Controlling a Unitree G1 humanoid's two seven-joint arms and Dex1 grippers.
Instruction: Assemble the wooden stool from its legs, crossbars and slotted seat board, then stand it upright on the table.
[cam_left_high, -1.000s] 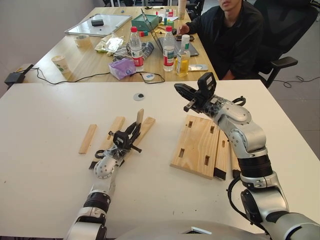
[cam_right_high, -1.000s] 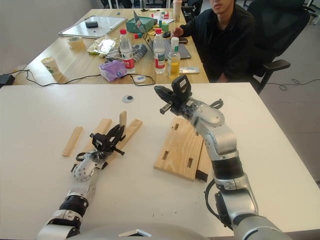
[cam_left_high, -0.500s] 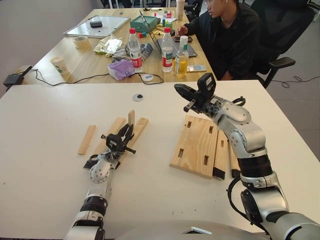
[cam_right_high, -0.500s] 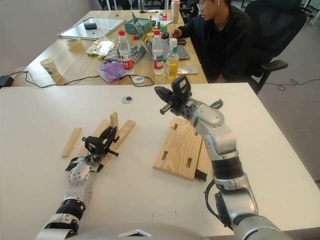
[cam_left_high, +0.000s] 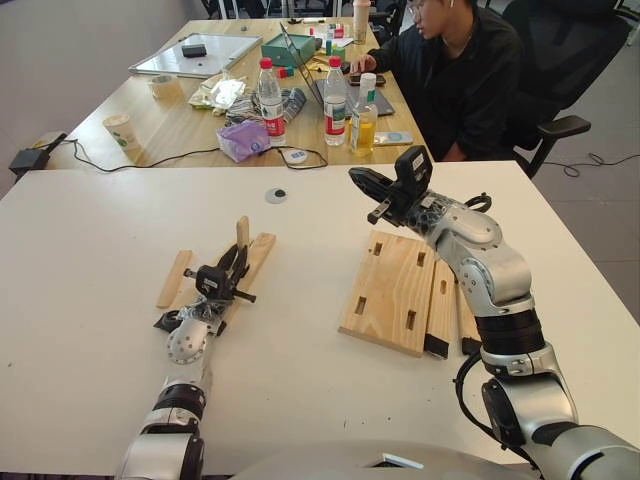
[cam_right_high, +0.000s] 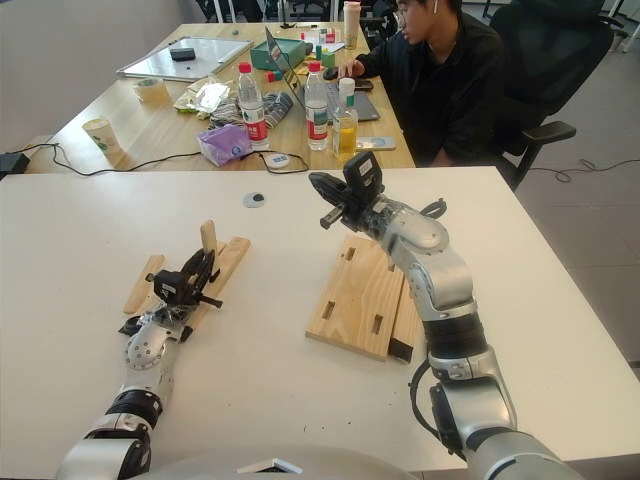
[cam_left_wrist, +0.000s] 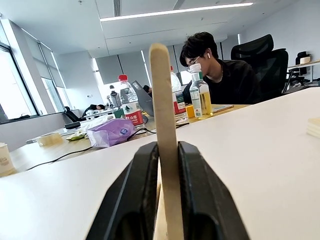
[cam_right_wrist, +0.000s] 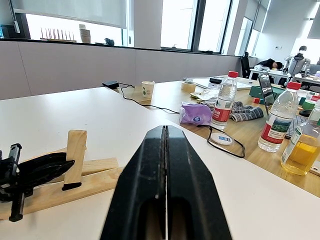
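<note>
Table (cam_left_high: 80, 230): white work surface, with some of the stool parts lying flat and none joined yet. By my judgement the assembly is at its opening step.

Slotted seat board (cam_left_high: 395, 290): lies on the robot's right half of the table, propped at a slight tilt on further wooden pieces (cam_left_high: 442, 312) that show along its right edge. Four slots (cam_left_high: 410, 320) face upward and are unobstructed.

Loose strips (cam_right_high: 228, 258): lie flat on the left half, well apart from the board, with one more strip (cam_left_high: 174, 278) just beside them.

Right gripper (cam_right_wrist: 165, 137): hovers above the board's far edge with its fingers pressed together and nothing held.

Left gripper (cam_left_high: 238, 260): low over the loose strips, its fingers (cam_left_wrist: 145, 185) clamped on a short wooden piece (cam_left_wrist: 162, 115) that stands upright between them. Whether this piece is a leg or a crossbar cannot be told.

Recommendation: carry the piece across to a near-side slot, keeping it vertical. Align its lower end squarely with the slot before pressing down. The tilted board may rock or slide, so the right gripper should rest on it first. Clamp pressure should be kept up until the piece is seated.
</note>
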